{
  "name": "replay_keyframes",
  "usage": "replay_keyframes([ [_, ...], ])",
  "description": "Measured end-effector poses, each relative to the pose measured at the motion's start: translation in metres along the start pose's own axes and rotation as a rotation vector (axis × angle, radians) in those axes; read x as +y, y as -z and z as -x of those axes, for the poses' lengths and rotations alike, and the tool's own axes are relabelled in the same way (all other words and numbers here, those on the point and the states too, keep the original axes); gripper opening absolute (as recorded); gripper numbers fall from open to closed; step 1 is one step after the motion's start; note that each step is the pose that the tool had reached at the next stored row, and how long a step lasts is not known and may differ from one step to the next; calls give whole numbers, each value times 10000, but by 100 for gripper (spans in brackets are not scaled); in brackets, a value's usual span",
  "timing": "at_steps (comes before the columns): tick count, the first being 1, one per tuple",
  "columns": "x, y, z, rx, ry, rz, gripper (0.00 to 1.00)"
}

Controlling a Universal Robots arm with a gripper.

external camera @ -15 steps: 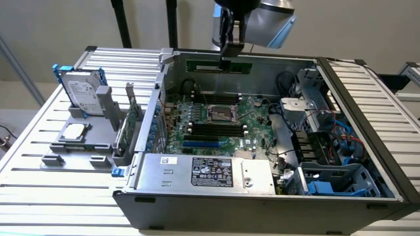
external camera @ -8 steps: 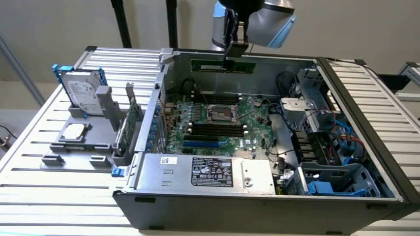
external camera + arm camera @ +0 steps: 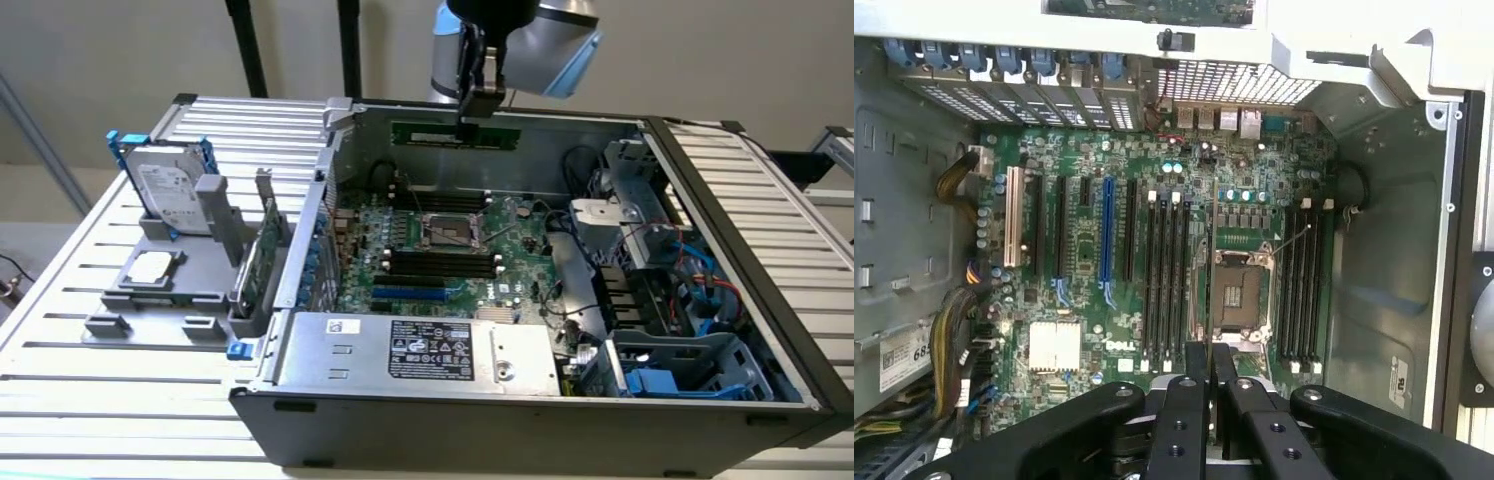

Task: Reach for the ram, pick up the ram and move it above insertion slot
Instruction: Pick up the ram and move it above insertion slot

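Exterior view: the gripper (image 3: 482, 118) hangs at top centre of the frame, over the far wall of the open PC case (image 3: 534, 420). Its jaws are pinched narrow on the ram (image 3: 455, 134), a thin green stick held level, long axis running across the frame, lifted clear above the motherboard (image 3: 447, 235). The ram sits up near the case's rear edge, well apart from the dark DIMM slots (image 3: 441, 262) lower down on the board, beside the CPU socket (image 3: 450, 232).

Wrist view: the fingers (image 3: 1197, 375) stand close together at bottom centre, w/ the ram (image 3: 1209, 270) seen edge-on as a thin line running up from between them, over the board between the two slot banks (image 3: 1168, 275), next to the CPU socket (image 3: 1241, 297).

Exterior view, left side of the frame: a grey fixture (image 3: 160, 290) on the slatted table (image 3: 80, 390) holds a hard drive (image 3: 174, 185) w/ white label standing upright, and a taller green expansion card (image 3: 260, 255) just beside the case wall. PSU (image 3: 427, 350) w/ black label sits at the case's near edge, lower centre.
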State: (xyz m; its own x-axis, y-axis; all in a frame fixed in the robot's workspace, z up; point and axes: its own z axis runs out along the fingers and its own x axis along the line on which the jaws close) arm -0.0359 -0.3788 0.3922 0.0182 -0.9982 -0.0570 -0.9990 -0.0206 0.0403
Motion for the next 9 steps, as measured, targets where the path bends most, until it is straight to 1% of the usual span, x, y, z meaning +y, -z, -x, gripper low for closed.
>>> replay_keyframes([
  [5, -1, -16, 23, -2, -84, -58, 13],
  [9, -1, -17, 24, -1, -86, -59, 13],
])
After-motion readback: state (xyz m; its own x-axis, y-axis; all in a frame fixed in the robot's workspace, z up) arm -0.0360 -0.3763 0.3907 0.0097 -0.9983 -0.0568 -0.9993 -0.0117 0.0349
